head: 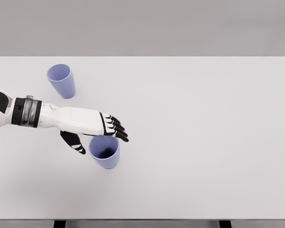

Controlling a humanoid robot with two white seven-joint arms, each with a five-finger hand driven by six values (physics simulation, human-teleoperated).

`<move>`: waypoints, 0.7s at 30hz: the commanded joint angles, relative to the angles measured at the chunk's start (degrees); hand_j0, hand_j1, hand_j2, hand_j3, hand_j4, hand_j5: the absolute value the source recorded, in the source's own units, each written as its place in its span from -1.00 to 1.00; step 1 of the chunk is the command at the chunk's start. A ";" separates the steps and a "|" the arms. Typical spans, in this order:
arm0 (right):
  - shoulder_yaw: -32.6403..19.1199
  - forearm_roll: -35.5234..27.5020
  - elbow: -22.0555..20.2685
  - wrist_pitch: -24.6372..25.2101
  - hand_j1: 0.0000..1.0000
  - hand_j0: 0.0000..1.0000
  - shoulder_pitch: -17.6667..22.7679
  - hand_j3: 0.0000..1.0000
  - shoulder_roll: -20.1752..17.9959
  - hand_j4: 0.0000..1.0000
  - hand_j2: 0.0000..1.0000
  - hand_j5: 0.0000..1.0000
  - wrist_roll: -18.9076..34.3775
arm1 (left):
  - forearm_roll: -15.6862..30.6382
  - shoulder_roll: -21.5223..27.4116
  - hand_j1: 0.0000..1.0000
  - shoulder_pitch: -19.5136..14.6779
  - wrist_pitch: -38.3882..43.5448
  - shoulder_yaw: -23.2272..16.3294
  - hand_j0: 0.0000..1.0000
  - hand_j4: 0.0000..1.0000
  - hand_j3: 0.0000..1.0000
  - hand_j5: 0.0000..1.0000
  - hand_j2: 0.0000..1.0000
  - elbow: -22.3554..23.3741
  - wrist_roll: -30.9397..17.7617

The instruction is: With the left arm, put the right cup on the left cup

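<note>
Closest to us, the near cup (pixel 104 152) stands upright on the white table (pixel 204 142), a little left of the middle. It is the one more to the right, so it is the cup to move. It looks dark inside and seems empty. The left robot hand (pixel 97 130) comes in from the left and sits right at this cup's rim. The fingers (pixel 116 128) stretch out flat over the far edge of the rim, and the thumb (pixel 73 141) hangs down just beside the cup's left wall. The hand is open and is not holding the cup yet. If the fingers push on the rim before the thumb closes in, the cup could tip over or slide away. If the hold is too loose, the cup could slip out when lifted. Farther back and to the left stands the far cup (pixel 61 80), well apart. It leans a bit in this view, and I can see partly inside it.
</note>
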 commanded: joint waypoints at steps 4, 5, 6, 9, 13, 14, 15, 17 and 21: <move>0.00 0.06 0.01 -0.03 1.00 1.00 -0.09 1.00 0.00 1.00 1.00 1.00 0.02 | 0.21 -0.85 1.00 0.09 0.14 -0.02 1.00 1.00 1.00 1.00 1.00 1.37 0.11; 0.00 0.06 0.01 -0.03 1.00 1.00 0.00 1.00 0.00 1.00 1.00 1.00 0.02 | -0.85 -0.93 1.00 0.09 0.14 0.07 1.00 1.00 1.00 1.00 1.00 1.37 0.11; 0.00 0.06 0.01 -0.03 1.00 1.00 0.00 1.00 0.00 1.00 1.00 1.00 0.02 | -1.11 -0.93 1.00 0.09 0.14 0.07 1.00 1.00 1.00 1.00 1.00 1.37 0.11; 0.00 0.06 0.01 -0.03 1.00 1.00 0.00 1.00 0.00 1.00 1.00 1.00 0.02 | -1.20 -0.85 1.00 0.18 0.14 -0.02 1.00 1.00 1.00 1.00 1.00 1.37 0.11; 0.00 0.06 0.01 -0.03 1.00 1.00 -0.09 1.00 0.00 1.00 1.00 1.00 0.02 | -1.29 -0.93 1.00 1.05 0.14 0.07 1.00 1.00 1.00 1.00 1.00 1.37 0.11; 0.00 0.06 0.01 -0.03 1.00 1.00 0.00 1.00 0.00 1.00 1.00 1.00 0.02 | -1.29 -0.93 1.00 1.05 0.14 0.07 1.00 1.00 1.00 1.00 1.00 1.37 0.11; 0.00 0.06 0.01 -0.03 1.00 1.00 0.00 1.00 0.00 1.00 1.00 1.00 0.02 | -1.29 -0.93 1.00 1.05 0.14 0.07 1.00 1.00 1.00 1.00 1.00 1.37 0.11; 0.00 0.06 0.01 -0.03 1.00 1.00 0.00 1.00 0.00 1.00 1.00 1.00 0.02 | -1.29 -1.20 1.00 1.05 0.14 0.07 1.00 1.00 1.00 1.00 1.00 1.37 0.11; 0.00 0.06 0.01 -0.03 1.00 1.00 0.00 1.00 0.00 1.00 1.00 1.00 0.02 | -1.38 -1.46 1.00 1.05 0.14 -0.02 1.00 1.00 1.00 1.00 1.00 1.37 0.11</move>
